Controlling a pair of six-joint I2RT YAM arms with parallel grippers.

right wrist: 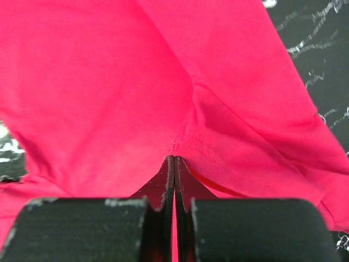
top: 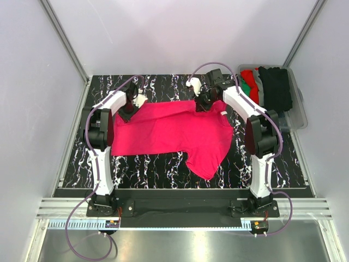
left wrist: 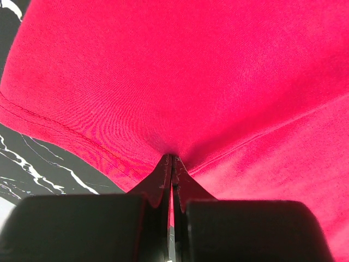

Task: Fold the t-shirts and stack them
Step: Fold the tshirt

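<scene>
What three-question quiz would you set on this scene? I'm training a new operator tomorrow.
1. True or false: the left end effector and the right end effector are each shut on the pink-red t-shirt.
2. Seen from the top camera, the clear bin stands at: A. the far right, B. the far left, C. the near centre.
3. How many shirts lie spread on the table?

Key: 1 true; 2 A; 3 one.

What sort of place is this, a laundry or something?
Probably a robotics lab booth, not a laundry: plain white walls box in a marbled table, a left arm and right arm bolted at its edge hold a pink t-shirt, and a bin of spare shirts sits alongside.
</scene>
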